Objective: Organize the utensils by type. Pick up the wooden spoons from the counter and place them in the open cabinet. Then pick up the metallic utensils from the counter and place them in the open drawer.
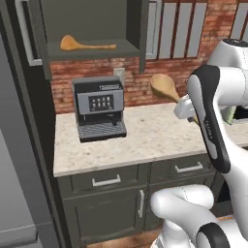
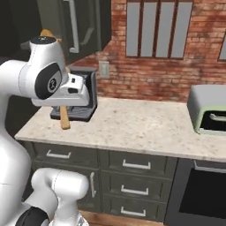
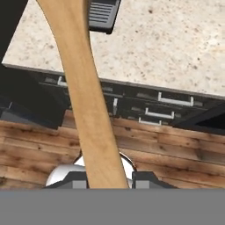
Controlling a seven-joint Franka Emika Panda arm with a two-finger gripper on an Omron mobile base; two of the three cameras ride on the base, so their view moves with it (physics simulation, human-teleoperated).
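The hand (image 3: 104, 178) is clamped on the handle of a wooden spoon (image 1: 165, 87), its two dark fingertips (image 3: 72, 180) pressed against either side of the wood. In the left base view this spoon is raised in the air above the tabletop (image 1: 145, 138), bowl uppermost and tilted toward the brick wall (image 1: 140, 82), to the right of the coffee machine (image 1: 99, 108). From the right base view the spoon's handle hangs down below the hand, in front of the coffee machine.

A second wooden spoon (image 1: 86, 44) lies flat on the shelf of the open cabinet (image 1: 92, 52), bowl to the left and handle pointing right.

A toaster oven (image 2: 207, 109) sits at the far right end of the tabletop.
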